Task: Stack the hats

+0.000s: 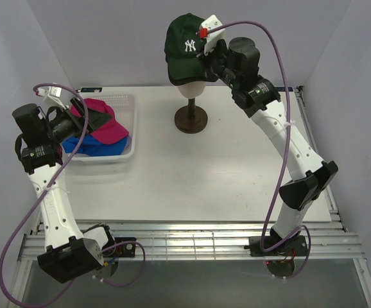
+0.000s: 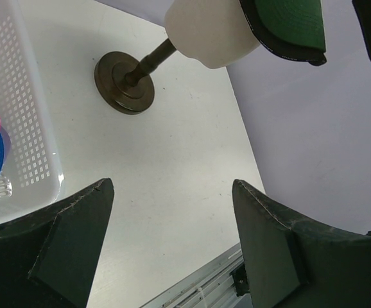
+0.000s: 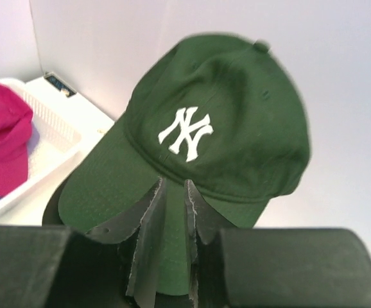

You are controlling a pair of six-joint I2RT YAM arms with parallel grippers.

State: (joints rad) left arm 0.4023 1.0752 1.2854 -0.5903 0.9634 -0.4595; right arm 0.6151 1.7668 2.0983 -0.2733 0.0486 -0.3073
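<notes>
A dark green cap with a white NY logo [image 1: 184,42] sits on the cream mannequin head [image 1: 192,87]; it also shows in the right wrist view [image 3: 224,122] and its brim in the left wrist view [image 2: 288,25]. My right gripper [image 1: 206,50] [image 3: 174,186] is up at the cap's brim, fingers nearly together with the green brim behind them. A magenta cap [image 1: 106,126] lies on a bright blue cap [image 1: 86,145] in the white basket [image 1: 129,102]. My left gripper [image 1: 90,119] [image 2: 171,186] is open and empty, high above the basket.
The head stands on a brown round stand [image 1: 191,119] [image 2: 124,83] at the back middle of the white table. The basket wall [image 2: 31,128] is on the left of the left wrist view. Walls close in both sides.
</notes>
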